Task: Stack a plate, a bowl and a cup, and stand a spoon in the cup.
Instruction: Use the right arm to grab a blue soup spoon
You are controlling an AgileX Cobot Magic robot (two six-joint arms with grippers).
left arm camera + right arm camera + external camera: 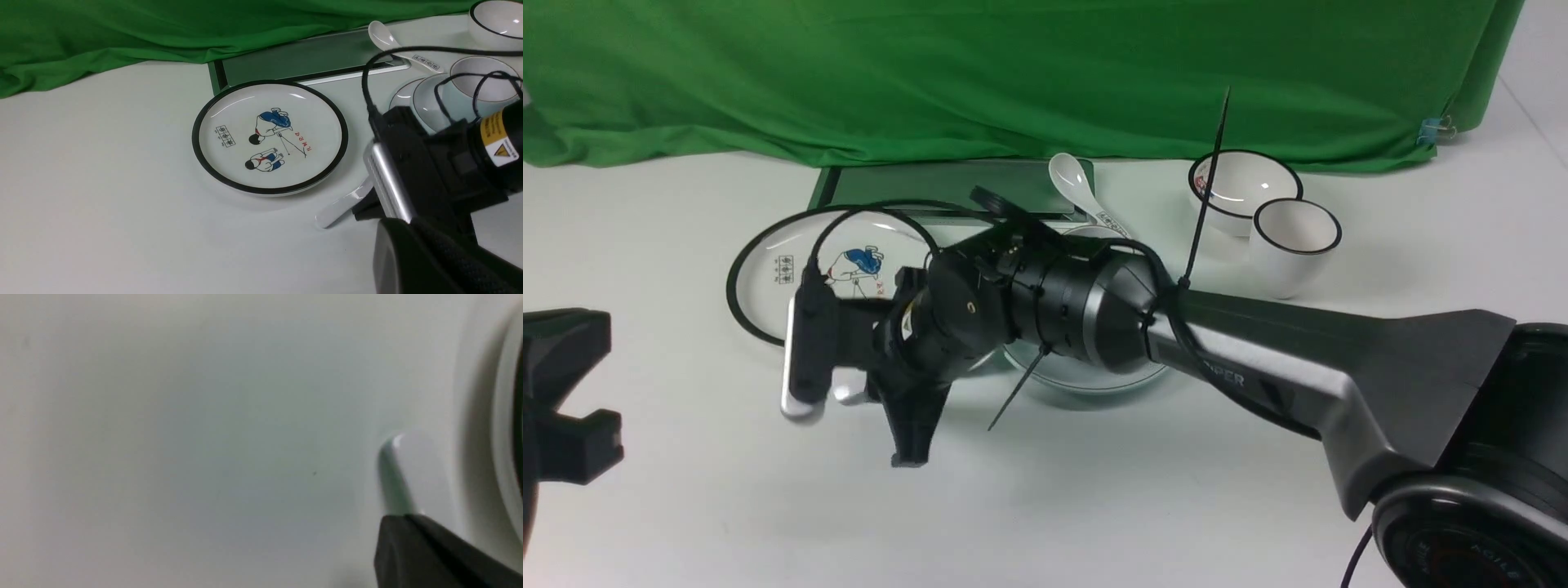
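The plain pale spoon (341, 205) lies on the table beside the cartoon plate; its handle end shows in the right wrist view (412, 469). My right gripper (911, 445) is low over it, and its dark fingers (429, 551) seem closed together above the handle. The pale blue cup (461, 100) sits in the pale bowl (427, 108) on the pale plate (402, 96), mostly hidden under my right arm in the front view, where the plate's rim (1094, 380) shows. My left gripper (564, 392) is open and empty at the far left.
A black-rimmed cartoon plate (768, 278) lies just behind my right gripper. A printed white spoon (1072, 181) rests on a flat green tray (931, 184). A black-rimmed white bowl (1241, 192) and white cup (1294, 241) stand at the back right. A green cloth hangs behind.
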